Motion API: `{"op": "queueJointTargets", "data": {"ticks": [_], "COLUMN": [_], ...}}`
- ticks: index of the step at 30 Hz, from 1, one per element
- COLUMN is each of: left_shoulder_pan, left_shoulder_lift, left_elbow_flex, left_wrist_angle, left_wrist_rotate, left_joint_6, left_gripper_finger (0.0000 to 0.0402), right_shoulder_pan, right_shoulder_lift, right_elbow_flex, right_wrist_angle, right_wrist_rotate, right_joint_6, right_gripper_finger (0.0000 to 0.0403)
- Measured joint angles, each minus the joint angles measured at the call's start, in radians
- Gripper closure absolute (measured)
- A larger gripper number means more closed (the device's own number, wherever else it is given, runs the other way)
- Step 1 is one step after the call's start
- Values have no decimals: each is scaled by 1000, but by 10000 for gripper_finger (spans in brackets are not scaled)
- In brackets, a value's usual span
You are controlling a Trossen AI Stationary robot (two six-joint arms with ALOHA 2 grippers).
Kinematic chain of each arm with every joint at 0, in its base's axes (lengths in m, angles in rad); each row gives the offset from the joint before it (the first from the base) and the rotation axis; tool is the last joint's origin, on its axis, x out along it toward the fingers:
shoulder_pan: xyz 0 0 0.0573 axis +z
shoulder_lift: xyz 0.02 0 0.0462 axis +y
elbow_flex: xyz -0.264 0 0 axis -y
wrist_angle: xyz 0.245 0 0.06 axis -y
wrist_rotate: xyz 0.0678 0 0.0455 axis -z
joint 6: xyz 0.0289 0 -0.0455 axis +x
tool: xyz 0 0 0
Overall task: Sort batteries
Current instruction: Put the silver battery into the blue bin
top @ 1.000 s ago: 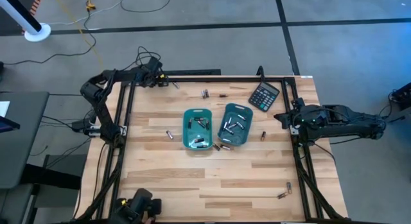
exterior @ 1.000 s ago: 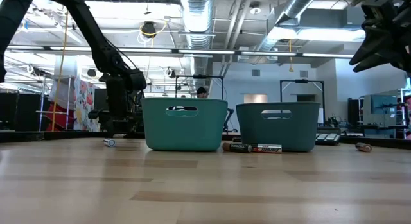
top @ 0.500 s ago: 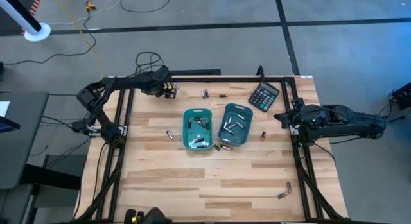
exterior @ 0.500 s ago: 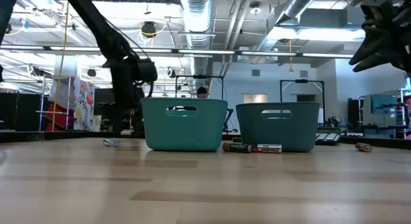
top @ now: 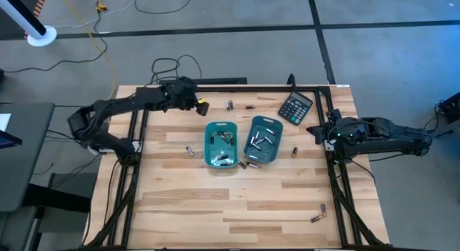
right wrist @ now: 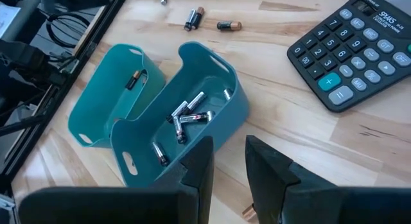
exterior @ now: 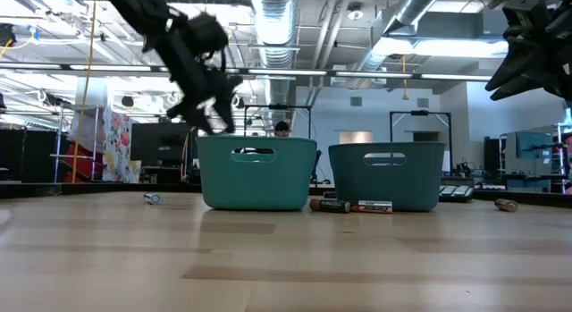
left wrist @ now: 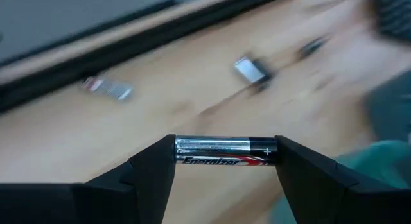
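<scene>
While high view hides it | left gripper (left wrist: pixel 225 161) clamps battery (left wrist: pixel 225 152) | right gripper (right wrist: pixel 229 161) slightly apart

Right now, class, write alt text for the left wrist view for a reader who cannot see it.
The left gripper holds a silver-and-black cylindrical battery crosswise, one black finger at each end, above the blurred light wooden table. Beyond it lie four more small batteries.

Industrial lab: exposed ceiling ducts (exterior: pixel 277 12), metal frames (exterior: pixel 420 124) behind.
</scene>
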Motion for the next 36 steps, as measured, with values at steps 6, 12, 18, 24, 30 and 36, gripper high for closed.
{"op": "queueJointTargets", "data": {"ticks": [6, 12, 18, 24, 30, 36], "left_shoulder_pan": [-135, -239, -303, -338, -373, -399], "left_shoulder_lift": [32, 174, 361, 544, 707, 849], "left_elbow_flex": [155, 392, 643, 846, 979, 1039], "left_wrist_angle": [40, 35, -42, -108, -166, -190], "left_wrist_rotate": [-14, -32, -30, 83, 128, 128], "left_joint_6": [58, 190, 320, 390, 457, 513], "left_gripper_finger": [155, 155, 155, 155, 155, 155], "right_shoulder_pan": [0, 0, 0, 1, 1, 4], "right_shoulder_lift": [0, 0, 0, 0, 0, 0], "right_elbow_flex": [0, 0, 0, 0, 0, 0], "right_wrist_angle": [0, 0, 0, 0, 0, -1], "right_wrist_rotate": [0, -1, -4, -6, -24, -31], "right_joint_6": [-43, -78, -78, -78, -97, -120], "right_gripper_finger": [294, 294, 294, 294, 294, 294]}}
